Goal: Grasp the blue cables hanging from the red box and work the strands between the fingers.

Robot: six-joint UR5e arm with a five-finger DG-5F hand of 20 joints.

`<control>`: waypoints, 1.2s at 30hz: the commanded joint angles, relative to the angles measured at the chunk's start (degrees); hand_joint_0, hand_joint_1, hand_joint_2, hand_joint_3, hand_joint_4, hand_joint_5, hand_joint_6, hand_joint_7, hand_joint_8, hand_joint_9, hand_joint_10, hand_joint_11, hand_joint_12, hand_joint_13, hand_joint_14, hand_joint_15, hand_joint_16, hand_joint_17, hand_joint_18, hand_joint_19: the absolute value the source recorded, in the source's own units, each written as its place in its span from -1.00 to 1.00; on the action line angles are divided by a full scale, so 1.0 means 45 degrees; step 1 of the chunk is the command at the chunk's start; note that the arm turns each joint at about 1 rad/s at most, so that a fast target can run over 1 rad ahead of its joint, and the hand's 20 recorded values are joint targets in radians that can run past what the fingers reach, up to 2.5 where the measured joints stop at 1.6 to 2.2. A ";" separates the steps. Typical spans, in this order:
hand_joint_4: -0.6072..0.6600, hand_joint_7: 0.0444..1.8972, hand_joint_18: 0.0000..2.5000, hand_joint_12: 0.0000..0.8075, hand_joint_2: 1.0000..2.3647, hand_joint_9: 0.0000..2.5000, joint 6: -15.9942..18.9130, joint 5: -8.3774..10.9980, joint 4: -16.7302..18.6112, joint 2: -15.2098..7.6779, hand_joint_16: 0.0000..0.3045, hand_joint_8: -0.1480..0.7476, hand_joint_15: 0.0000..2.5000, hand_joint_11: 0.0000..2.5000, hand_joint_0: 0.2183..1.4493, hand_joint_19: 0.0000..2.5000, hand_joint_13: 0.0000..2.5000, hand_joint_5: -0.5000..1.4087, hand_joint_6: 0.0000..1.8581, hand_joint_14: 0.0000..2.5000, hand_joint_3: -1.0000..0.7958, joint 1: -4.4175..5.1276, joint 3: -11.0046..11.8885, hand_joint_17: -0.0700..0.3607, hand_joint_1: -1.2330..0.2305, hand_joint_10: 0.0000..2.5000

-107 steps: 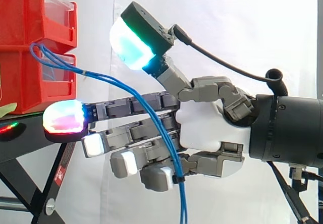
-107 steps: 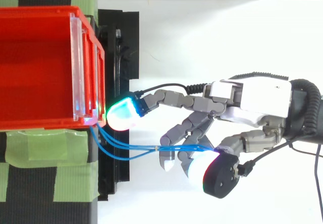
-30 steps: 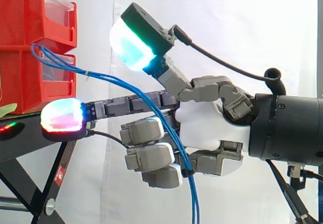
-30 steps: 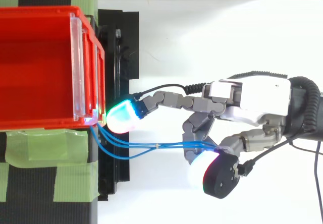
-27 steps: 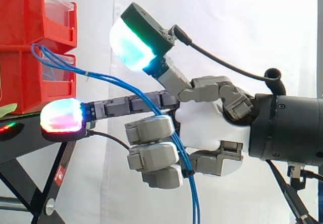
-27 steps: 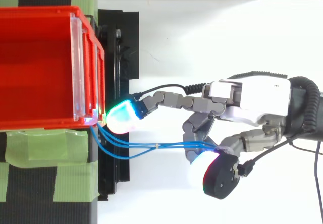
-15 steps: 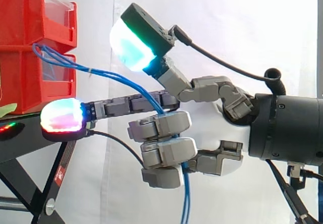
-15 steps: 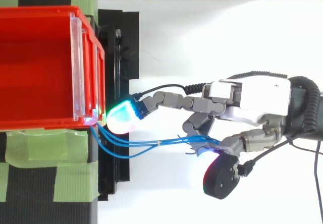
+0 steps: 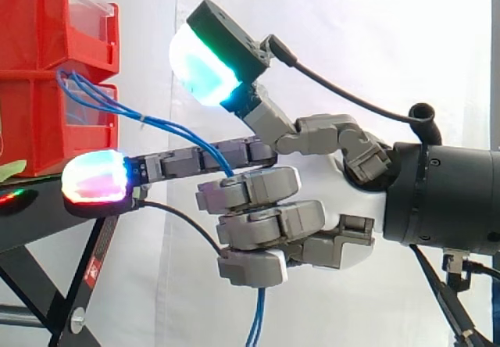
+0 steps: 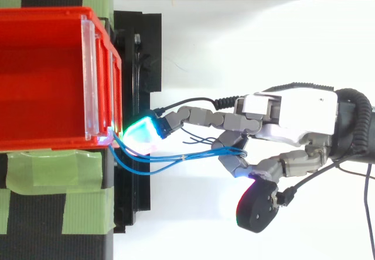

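Thin blue cables (image 9: 168,128) leave the front of the red box (image 9: 47,66) and run down to my hand (image 9: 312,222). There they vanish under fingers curled tightly against the palm, and a short end hangs out below (image 9: 255,323). One finger stays straight, its glowing pink and cyan pad (image 9: 95,179) by the stand's edge. The thumb stands raised with a cyan-green pad (image 9: 201,64). From above, the strands (image 10: 176,156) bow from the box corner (image 10: 108,140) into the hand (image 10: 293,116).
The red box sits stacked on another red bin on a black stand (image 9: 39,226). Green tape (image 10: 53,172) covers the stand beside the box. A white curtain hangs behind, with open space below and right of the cables.
The lower fingers have gone from straight to curled tightly over the strands. The cables now run tauter and higher, and the hanging end has shifted left. The arm has stayed put.
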 commanded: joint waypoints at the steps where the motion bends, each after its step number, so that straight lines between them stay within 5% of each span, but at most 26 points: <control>1: 0.32 -0.30 0.09 -0.14 -1.00 -0.39 0.0000 -0.0001 0.0029 0.0000 -0.63 -0.02 -0.11 -0.32 -0.18 0.12 -0.07 -0.61 -0.99 0.14 -1.00 0.0000 -0.0005 -0.08 -0.08 0.60; 7: 0.33 -0.29 0.17 -0.09 -1.00 -0.40 0.0000 -0.0001 0.0029 0.0000 -0.65 -0.02 -0.18 -0.32 -0.18 0.32 -0.13 -0.59 -0.99 0.56 -1.00 -0.0020 -0.0005 -0.11 -0.08 0.73; 16: 0.34 -0.29 0.23 -0.10 -1.00 -0.40 0.0000 -0.0040 0.0029 0.0000 -0.65 -0.02 -0.20 -0.34 -0.18 0.48 -0.13 -0.57 -0.99 0.72 -1.00 -0.0020 0.0015 -0.12 -0.07 0.90; 20: 0.35 -0.29 0.23 -0.08 -1.00 -0.41 0.0000 -0.0040 0.0029 0.0000 -0.66 -0.02 -0.21 -0.32 -0.18 0.44 -0.16 -0.56 -0.99 0.95 -1.00 -0.0020 -0.0005 -0.14 -0.07 1.00; 25: 0.36 -0.28 0.14 -0.09 -1.00 -0.44 0.0000 -0.0040 0.0029 0.0000 -0.63 -0.01 -0.21 -0.31 -0.18 0.10 -0.20 -0.54 -0.99 1.00 -1.00 -0.0020 -0.0005 -0.09 -0.07 1.00; 29: 0.38 -0.26 0.08 -0.05 -1.00 -0.43 0.0000 -0.0040 0.0029 0.0000 -0.61 0.01 -0.21 -0.12 -0.19 -0.32 -0.15 -0.50 -0.99 1.00 -1.00 -0.0020 -0.0005 -0.05 -0.06 1.00; 36: 0.43 -0.20 0.13 -0.01 -1.00 -0.33 0.0000 -0.0040 0.0029 0.0000 -0.60 0.02 -0.17 0.16 -0.20 -0.36 -0.04 -0.39 -0.99 1.00 -1.00 -0.0020 -0.0005 -0.03 -0.06 1.00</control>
